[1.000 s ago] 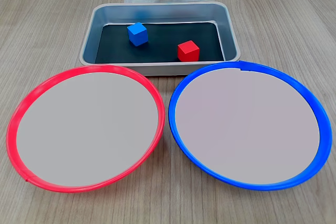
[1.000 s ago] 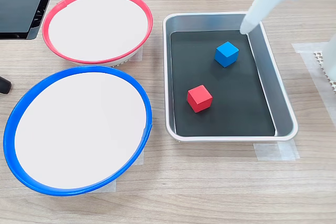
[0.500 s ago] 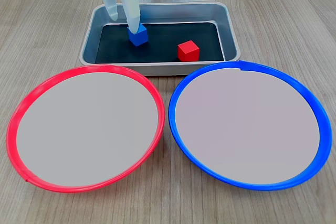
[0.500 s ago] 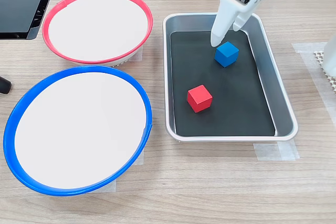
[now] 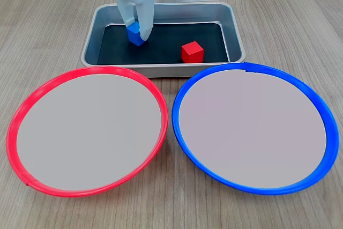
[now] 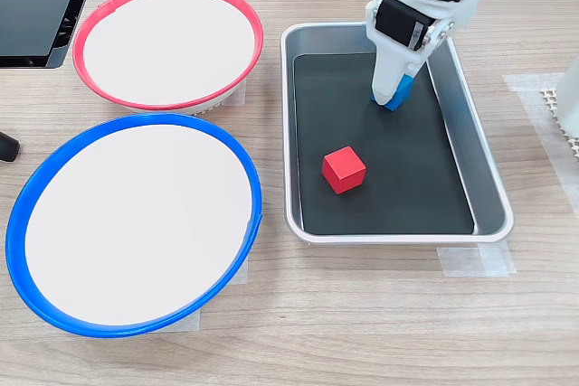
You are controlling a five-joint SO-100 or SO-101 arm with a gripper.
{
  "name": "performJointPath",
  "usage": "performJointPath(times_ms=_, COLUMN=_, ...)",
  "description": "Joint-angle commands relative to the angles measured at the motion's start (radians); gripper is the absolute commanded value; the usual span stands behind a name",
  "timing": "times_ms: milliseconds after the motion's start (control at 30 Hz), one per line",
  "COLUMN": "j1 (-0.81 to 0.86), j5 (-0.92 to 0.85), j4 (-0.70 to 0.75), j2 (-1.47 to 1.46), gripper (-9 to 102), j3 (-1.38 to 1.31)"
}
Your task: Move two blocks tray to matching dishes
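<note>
In a fixed view the white gripper (image 5: pixel 137 35) reached down into the tray (image 5: pixel 236 36), its two fingers apart and straddling the blue block (image 5: pixel 134 35), one finger on each side; whether they pressed on it could not be told. The blue block sat on the tray's dark bottom toward the far left, near the far wall but apart from it. The red block (image 5: pixel 192 52) lay to the right, well apart, close to the near rim, with open black floor between them. In front of the tray the red dish (image 5: pixel 21 110) on the left and the blue dish (image 5: pixel 321 105) on the right stood just beside each other, rims nearly touching.
</note>
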Motion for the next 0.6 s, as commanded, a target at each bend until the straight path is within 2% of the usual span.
performJointPath(times_ms=0, j1=-0.029, j5=0.054, j4=0.032, j2=0.002, gripper=0, j3=-0.087)
performJointPath(times_ms=100, j1=-0.132, j5=0.242, j4=0.095, j2=-0.018, gripper=0, j3=-0.328)
performJointPath(times_ms=233, j1=-0.327, j5=0.528, j4=-0.02, j2=-0.201, gripper=0, j3=-0.701)
performJointPath(times_ms=400, j1=-0.48, j5=0.566, j4=-0.201, j2=-0.489, gripper=0, j3=-0.911)
performJointPath(times_ms=567, j1=-0.525, j5=0.469, j4=-0.341, j2=-0.595, gripper=7, j3=-0.844)
